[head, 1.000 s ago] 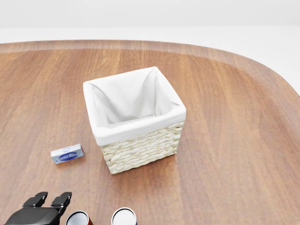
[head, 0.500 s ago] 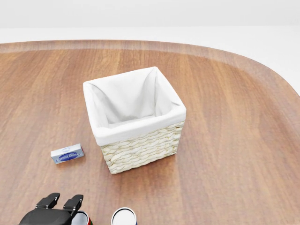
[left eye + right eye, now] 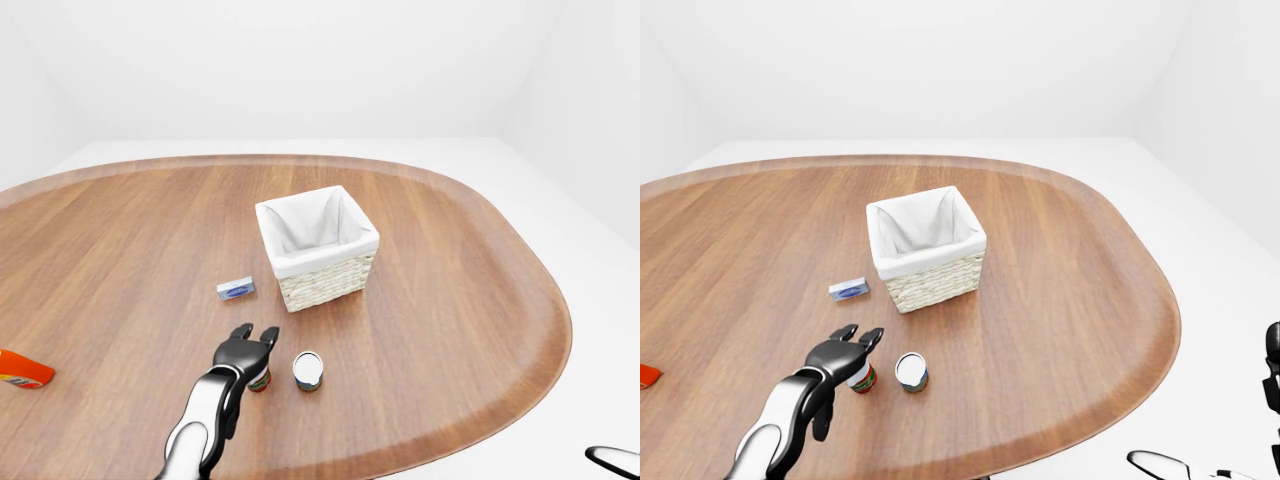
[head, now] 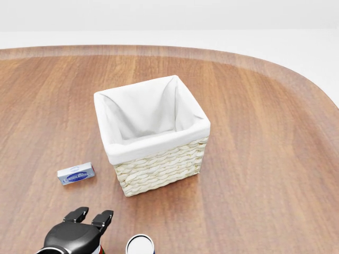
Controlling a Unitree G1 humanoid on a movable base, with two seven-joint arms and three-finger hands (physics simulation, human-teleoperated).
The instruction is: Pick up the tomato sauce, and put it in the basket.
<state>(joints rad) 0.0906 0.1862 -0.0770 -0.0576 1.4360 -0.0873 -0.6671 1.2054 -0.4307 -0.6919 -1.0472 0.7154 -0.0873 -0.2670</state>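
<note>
Task at approach stage. Small red-labelled tomato sauce can (image 3: 862, 379) stands upright on brown wooden table (image 3: 460, 300), well apart from white-lined wicker basket (image 3: 318, 247). Black three-finger left hand (image 3: 836, 356) hovers over can, fingers spread, nothing gripped. Basket empty. Remaining: grasp, lift, carry, release. Right hand state: cannot tell.

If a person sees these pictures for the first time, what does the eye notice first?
The white-lined wicker basket stands open in the middle of the wooden table. In the right-eye view, the robot's dark left hand reaches over a red can, with a second can just to its right.
</note>
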